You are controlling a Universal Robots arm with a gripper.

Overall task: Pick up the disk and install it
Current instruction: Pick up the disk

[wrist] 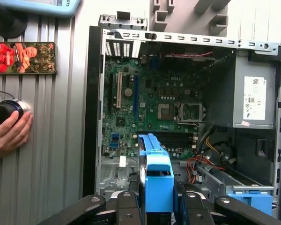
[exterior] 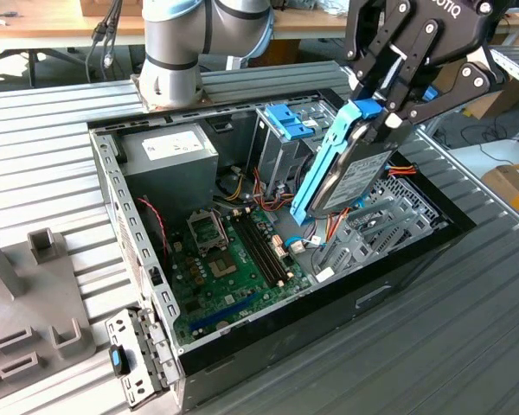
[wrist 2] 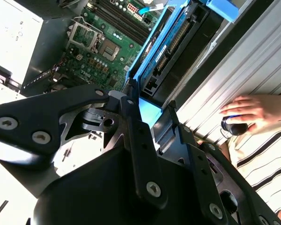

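Jaws are clamping the disk point(exterior: 353, 177) by its upper end, pressing on the bright blue carrier from both sides, so the gripper point(exterior: 382, 121) is carrying it clear of the table point(exterior: 52, 156). The disk is hanging tilted and edge-on over the open computer case point(exterior: 398, 290), toward the exterior view's right, with its black body facing that side and the blue frame running down its edge. Its lower end is sitting low over the grey drive cage point(exterior: 376, 220) (whether the two are touching cannot be told).

In the second wrist view the gripper point(wrist 2: 150, 105) is showing its dark fingers point(wrist 2: 131, 110) on either side of the disk point(wrist 2: 173, 37), with the motherboard point(wrist 2: 103, 47) lying beyond. In the first wrist view the disk point(wrist: 157, 176) is standing out between the black links of the gripper point(wrist: 159, 202), pointing down at the case floor beside the motherboard point(wrist: 150, 103) and the power supply point(wrist: 255, 96).

A blue latch point(exterior: 285, 121) is lying flat on top of the metal drive bay, to the left of the disk in the exterior view. A person's hand point(wrist: 9, 133) is resting on a dark round object point(wrist: 2, 112) on the table outside the case.
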